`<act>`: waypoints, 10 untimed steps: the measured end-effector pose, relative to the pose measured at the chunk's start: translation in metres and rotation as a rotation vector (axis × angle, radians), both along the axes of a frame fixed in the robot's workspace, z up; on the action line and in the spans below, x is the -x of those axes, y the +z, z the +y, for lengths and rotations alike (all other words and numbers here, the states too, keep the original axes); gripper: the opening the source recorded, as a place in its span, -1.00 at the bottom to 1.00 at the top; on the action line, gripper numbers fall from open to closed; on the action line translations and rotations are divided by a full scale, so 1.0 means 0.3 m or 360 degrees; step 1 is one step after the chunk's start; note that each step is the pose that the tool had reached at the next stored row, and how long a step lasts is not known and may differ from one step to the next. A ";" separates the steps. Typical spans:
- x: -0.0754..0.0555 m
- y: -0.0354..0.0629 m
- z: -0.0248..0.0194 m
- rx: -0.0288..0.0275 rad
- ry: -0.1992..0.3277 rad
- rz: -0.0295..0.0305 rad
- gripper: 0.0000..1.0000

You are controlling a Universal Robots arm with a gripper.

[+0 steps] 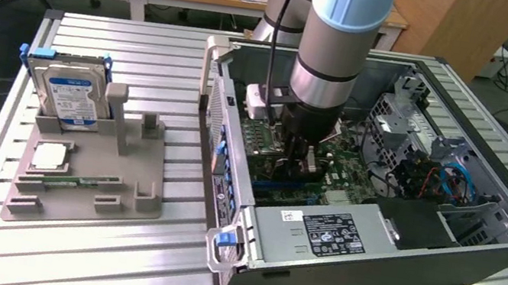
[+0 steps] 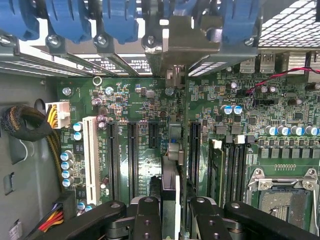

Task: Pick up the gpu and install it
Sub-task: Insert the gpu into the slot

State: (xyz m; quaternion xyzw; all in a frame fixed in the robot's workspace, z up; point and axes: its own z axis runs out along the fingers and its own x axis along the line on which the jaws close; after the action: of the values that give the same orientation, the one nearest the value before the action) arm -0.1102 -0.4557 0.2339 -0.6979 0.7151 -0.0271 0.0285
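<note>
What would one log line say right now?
gripper: shut on gpu | place: inside computer case, over motherboard slots | seated: cannot tell

On the table, the computer case lies open at the exterior view's right, the holder just beside it at the left with the hard drive upright at its far end, and the gpu, clasped by the gripper, stands edge-on over the motherboard inside the case.

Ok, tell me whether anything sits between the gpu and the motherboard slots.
Nothing visible does. The fingers hold the gpu edge-on above the motherboard, among its black slots. The braided cables and the red wire lie well off to either side. The spot straight under the card is hidden.
</note>
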 end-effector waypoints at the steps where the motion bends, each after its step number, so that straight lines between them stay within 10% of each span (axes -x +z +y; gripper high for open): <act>1: 0.000 -0.001 0.000 0.00002 0.0000 0.00002 -0.45; 10: 0.000 -0.009 0.000 -0.00003 0.0000 0.00001 -0.45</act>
State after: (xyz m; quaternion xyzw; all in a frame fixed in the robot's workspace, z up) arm -0.1102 -0.4557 0.2313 -0.6980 0.7151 -0.0270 0.0285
